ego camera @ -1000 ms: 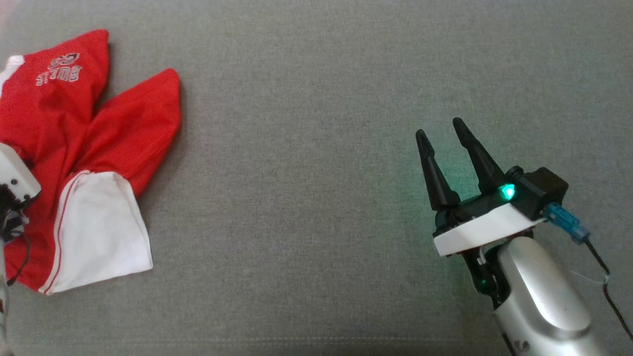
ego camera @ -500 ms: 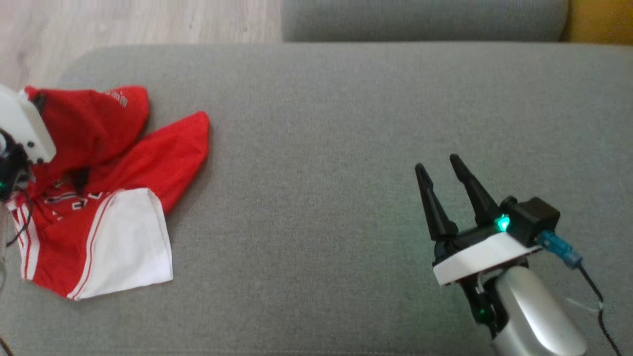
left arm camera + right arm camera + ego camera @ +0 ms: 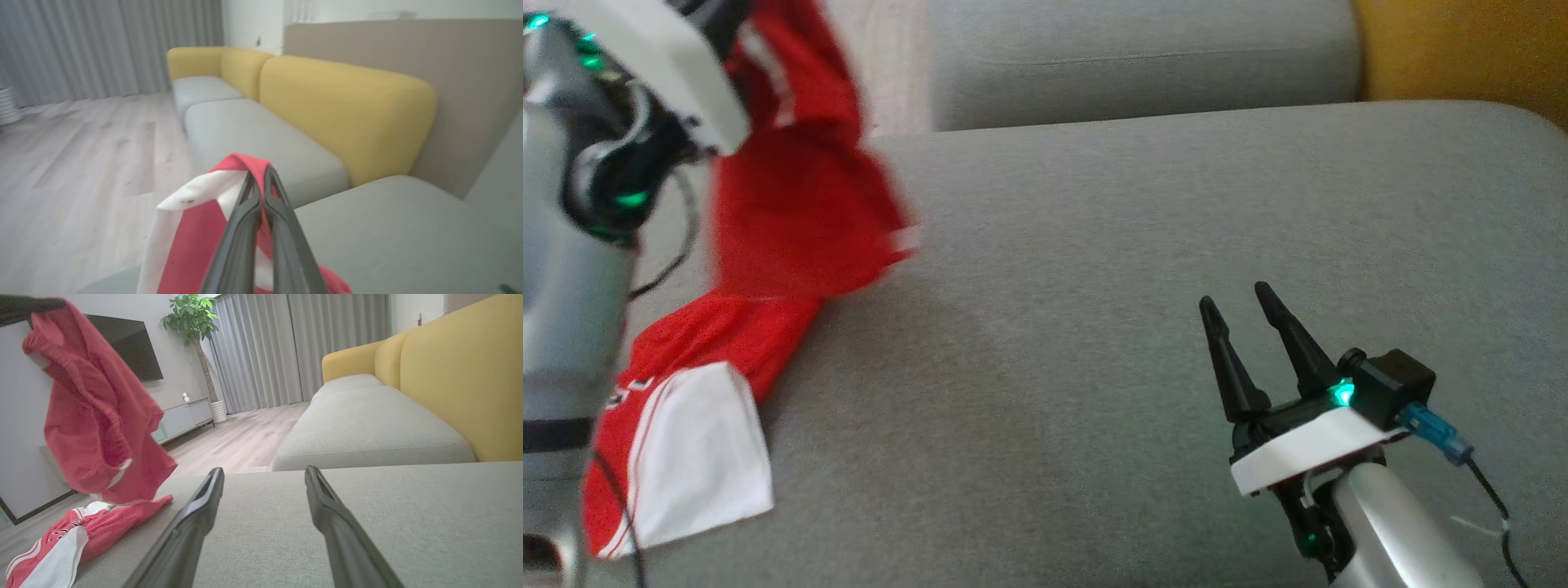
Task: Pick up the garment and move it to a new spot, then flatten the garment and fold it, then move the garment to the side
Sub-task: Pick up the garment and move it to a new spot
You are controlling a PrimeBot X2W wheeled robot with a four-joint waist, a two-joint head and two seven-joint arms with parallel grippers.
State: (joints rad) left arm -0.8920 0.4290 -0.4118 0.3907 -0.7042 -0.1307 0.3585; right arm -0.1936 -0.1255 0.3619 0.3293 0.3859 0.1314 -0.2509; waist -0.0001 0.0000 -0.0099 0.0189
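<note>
Red fabric with white panels and thin white stripes makes up the garment (image 3: 792,204), which looks soft and thin. The left end effector (image 3: 258,173) is closed tight on one bunched edge of it, and red and white cloth is pinched between the two dark, tapered fingers (image 3: 245,220). From this grip the whole garment hangs in the air over the robot's left end of the grey sofa seat (image 3: 1094,245). It is blurred in the head view. In the right wrist view the hanging garment shows a gathered, wrinkled edge. A second red garment, with a big white panel, lies crumpled on the seat near its left edge.

The right end effector (image 3: 1233,296) is well apart from the garment, low over the seat at the robot's right. Its fingers are spread wide and nothing is between them.

The seat has a fine woven texture and rounded corners. Beyond it stands a smooth yellow backrest (image 3: 461,375) with soft rounded shapes, and there is a pale wooden floor (image 3: 81,163) and long grey curtains (image 3: 286,347) in straight folds.
</note>
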